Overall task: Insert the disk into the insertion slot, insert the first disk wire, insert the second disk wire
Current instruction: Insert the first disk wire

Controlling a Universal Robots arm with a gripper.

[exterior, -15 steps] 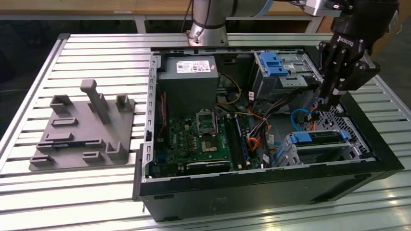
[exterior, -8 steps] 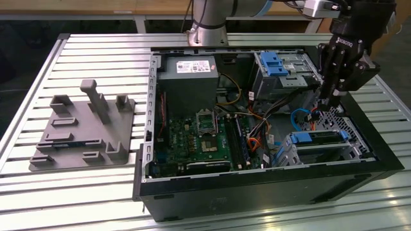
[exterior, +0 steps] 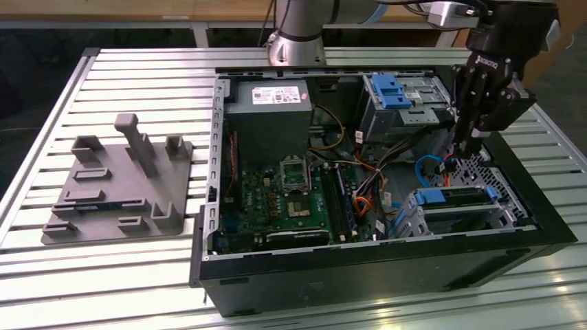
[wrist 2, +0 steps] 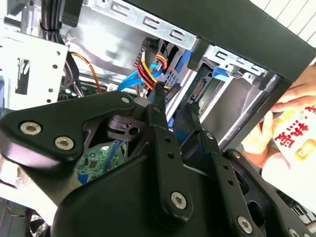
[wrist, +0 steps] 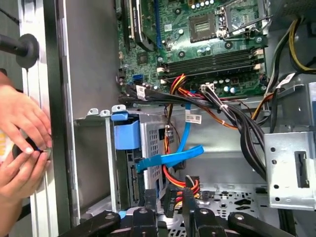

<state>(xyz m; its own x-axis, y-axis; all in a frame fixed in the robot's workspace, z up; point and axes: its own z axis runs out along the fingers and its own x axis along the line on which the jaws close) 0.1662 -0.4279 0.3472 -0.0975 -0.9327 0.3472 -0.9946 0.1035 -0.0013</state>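
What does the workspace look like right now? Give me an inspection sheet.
Surface: slatted metal table, open computer case on it.
Job's things: disk sits in the insertion slot.
Clutter: grey fixture plate at the exterior view's left.
Grippers: end effector down inside the case beside the slot, at the red-yellow wire bundle.
Cables: blue cable crosses by the disk's end.
Surroundings: a person's hands at the case's edge.

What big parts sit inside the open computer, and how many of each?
Circuit board: 1
Power supply box: 1
Drive boxes: 2, the insertion slot with the disk in it, and the taller bay
Total: 4
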